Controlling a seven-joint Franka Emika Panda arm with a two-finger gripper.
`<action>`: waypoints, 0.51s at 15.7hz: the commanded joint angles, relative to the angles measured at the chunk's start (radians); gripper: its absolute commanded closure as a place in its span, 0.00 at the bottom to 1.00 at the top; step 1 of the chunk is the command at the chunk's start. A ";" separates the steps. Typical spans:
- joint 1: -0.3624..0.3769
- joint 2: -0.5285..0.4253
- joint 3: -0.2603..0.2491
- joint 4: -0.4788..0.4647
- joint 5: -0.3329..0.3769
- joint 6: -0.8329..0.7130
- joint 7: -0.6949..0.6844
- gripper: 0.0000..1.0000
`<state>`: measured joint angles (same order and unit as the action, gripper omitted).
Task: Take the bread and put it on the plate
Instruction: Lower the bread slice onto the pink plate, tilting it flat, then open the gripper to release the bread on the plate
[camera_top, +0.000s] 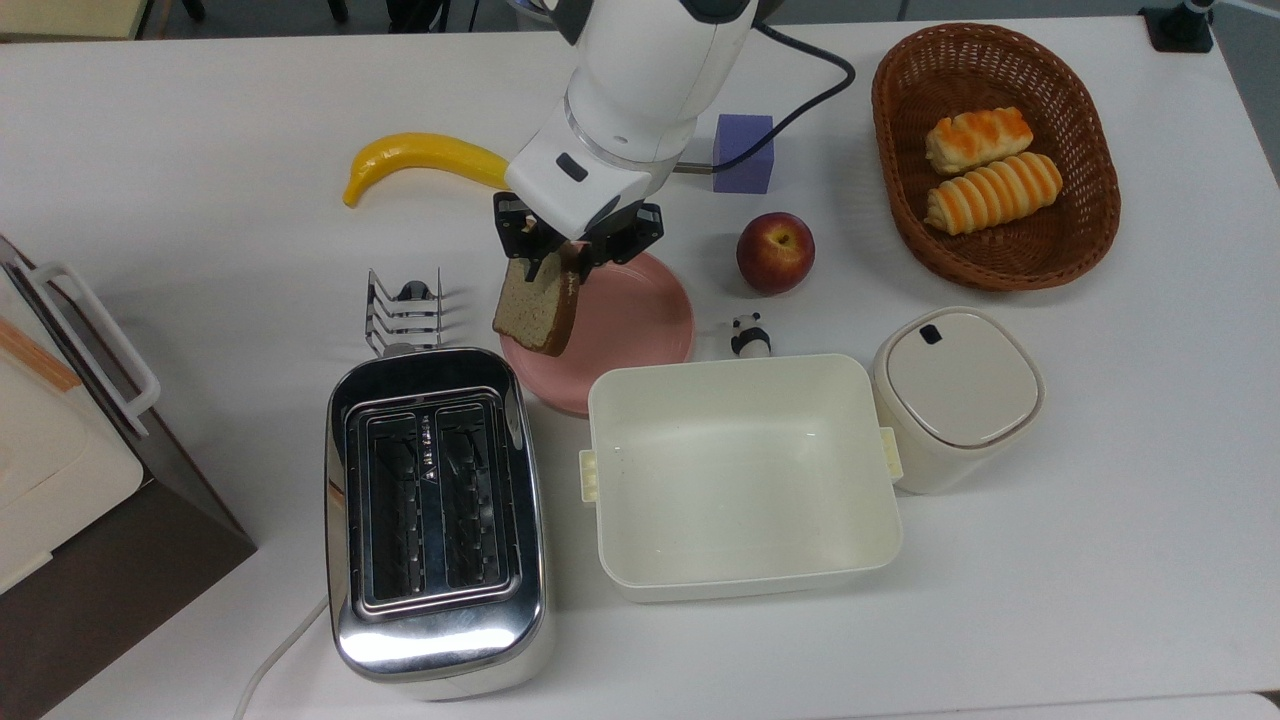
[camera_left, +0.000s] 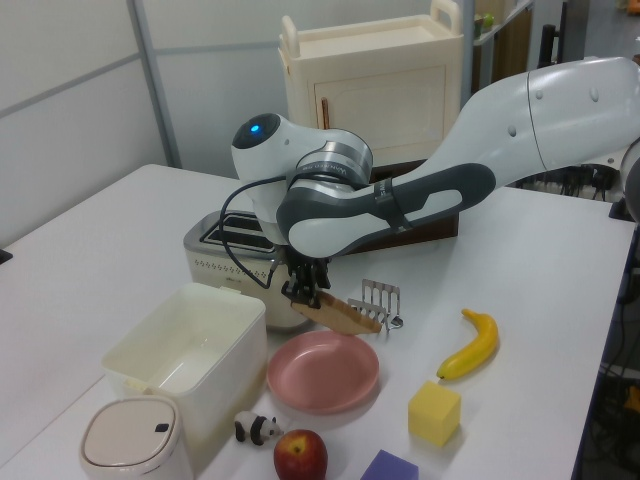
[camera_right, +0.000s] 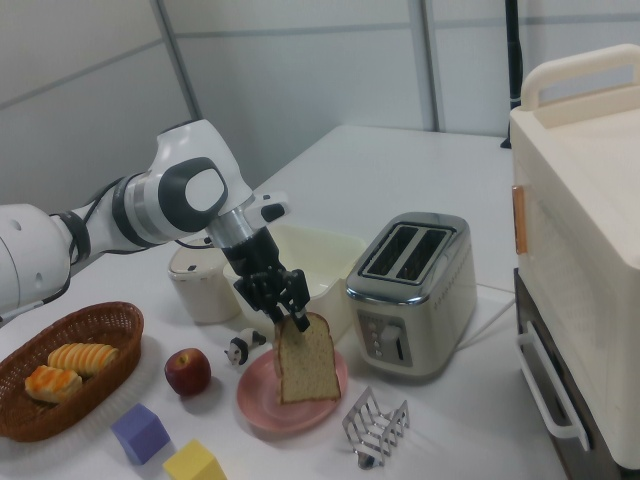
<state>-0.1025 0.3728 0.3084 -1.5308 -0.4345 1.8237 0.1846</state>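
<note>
Gripper of mine is letting go of one top corner of the bread — the slice is tilted below my fingers, so it can be laid flat. Directly beneath it sits the plate, its near rim under the slice's low edge. The bread looks thin, tan and speckled, with a darker brown crust — its low edge touching pink.

White worktop I see carries: toaster, toast rack, pink plate, cream tub, lidded canister, apple, banana, purple block, wicker basket, panda figurine.
</note>
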 joint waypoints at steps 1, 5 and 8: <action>0.003 -0.025 0.002 -0.031 -0.013 0.023 0.026 0.00; 0.001 -0.026 0.003 -0.028 -0.010 0.023 0.026 0.00; 0.000 -0.031 0.006 -0.005 -0.003 0.022 0.027 0.00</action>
<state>-0.1025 0.3723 0.3104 -1.5270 -0.4345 1.8245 0.1870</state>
